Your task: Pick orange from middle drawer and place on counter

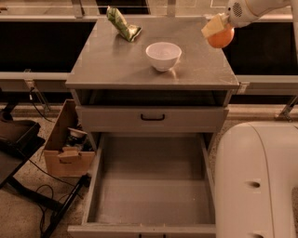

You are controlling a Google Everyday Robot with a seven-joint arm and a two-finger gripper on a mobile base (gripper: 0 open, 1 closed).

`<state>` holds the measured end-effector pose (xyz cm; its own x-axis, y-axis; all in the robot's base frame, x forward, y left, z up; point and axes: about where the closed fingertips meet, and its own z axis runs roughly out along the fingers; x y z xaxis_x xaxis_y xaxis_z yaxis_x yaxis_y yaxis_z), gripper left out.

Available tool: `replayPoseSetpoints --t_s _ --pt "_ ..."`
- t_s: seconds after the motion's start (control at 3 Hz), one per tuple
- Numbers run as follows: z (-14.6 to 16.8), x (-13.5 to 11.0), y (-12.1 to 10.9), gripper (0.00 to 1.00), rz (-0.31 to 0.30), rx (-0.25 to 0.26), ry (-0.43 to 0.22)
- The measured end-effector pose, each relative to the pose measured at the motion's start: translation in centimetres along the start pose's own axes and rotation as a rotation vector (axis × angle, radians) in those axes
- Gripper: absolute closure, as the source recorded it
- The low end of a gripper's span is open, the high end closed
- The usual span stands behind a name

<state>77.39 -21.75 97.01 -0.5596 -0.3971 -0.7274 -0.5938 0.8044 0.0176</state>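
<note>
Reaching in from the far right, the white arm holds its two-finger gripper above the far right corner of the smooth grey counter. Its beige fingers pinch the small round bright-orange fruit. The deep grey middle drawer sits pulled open.

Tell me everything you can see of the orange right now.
The orange is a small, round, bright-orange fruit that looks smooth-skinned and whole. The gripper is shut on it from above, and a pale finger pad covers its upper left side. It is at the right rear edge of the grey counter, to the right of the white bowl and apart from it. It does not touch the counter.
</note>
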Motion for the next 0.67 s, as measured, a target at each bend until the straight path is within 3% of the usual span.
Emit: replayPoseSetpoints --t_s 0.67 --pt "8.1 -0.6 -5.6 1.00 0.213 0.124 -0.108"
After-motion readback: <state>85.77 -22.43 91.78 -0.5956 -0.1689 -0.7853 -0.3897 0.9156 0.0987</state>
